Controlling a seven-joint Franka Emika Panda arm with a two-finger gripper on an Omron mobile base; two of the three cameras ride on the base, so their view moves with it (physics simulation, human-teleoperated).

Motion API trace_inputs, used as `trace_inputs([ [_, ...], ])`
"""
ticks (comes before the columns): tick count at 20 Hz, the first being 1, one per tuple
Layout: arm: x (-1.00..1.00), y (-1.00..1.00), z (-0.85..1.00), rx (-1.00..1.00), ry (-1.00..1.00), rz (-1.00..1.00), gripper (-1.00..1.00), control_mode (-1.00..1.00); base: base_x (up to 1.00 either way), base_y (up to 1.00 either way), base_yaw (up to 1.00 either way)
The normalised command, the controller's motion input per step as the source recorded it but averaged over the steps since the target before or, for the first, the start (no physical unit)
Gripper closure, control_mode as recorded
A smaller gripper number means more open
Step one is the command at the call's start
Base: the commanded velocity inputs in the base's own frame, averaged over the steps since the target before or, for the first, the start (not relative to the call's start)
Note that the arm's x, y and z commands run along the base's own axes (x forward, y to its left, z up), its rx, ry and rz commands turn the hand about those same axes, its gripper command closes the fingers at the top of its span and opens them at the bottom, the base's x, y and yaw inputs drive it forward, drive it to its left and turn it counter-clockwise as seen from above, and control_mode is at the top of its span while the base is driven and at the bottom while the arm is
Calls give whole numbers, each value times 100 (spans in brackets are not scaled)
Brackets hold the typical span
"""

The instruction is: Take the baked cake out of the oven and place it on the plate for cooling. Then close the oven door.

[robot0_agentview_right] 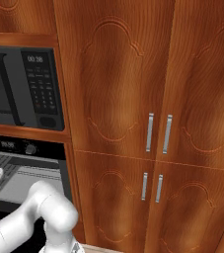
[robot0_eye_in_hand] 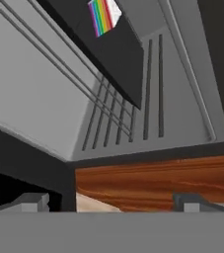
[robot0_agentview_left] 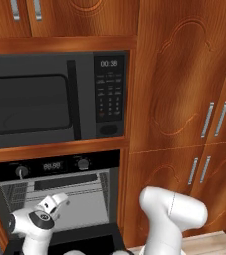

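Inside the open oven (robot0_agentview_left: 55, 199), at twelve o'clock of my wide, empty hand (robot0_eye_in_hand: 111, 202), I must next reach the cake (robot0_eye_in_hand: 103, 15).

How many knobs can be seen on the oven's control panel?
2: one knob left of the small display, the other knob to its right, above the open oven cavity.

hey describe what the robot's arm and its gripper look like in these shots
The arm is glossy white, made of rounded tubular segments, with a dark grey disc-shaped joint cap near the wrist. The gripper has two small, blocky grey finger tips. No cables are visible.
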Motion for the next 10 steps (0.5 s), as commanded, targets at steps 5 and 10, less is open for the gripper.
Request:
trace_inputs([
  [5, 21, -19, -4, 11, -25, -1, -100, -100, 0, 0, 0],
  [10, 18, -18, 1, 22, -14, -3, -100, -100, 0, 0, 0],
])
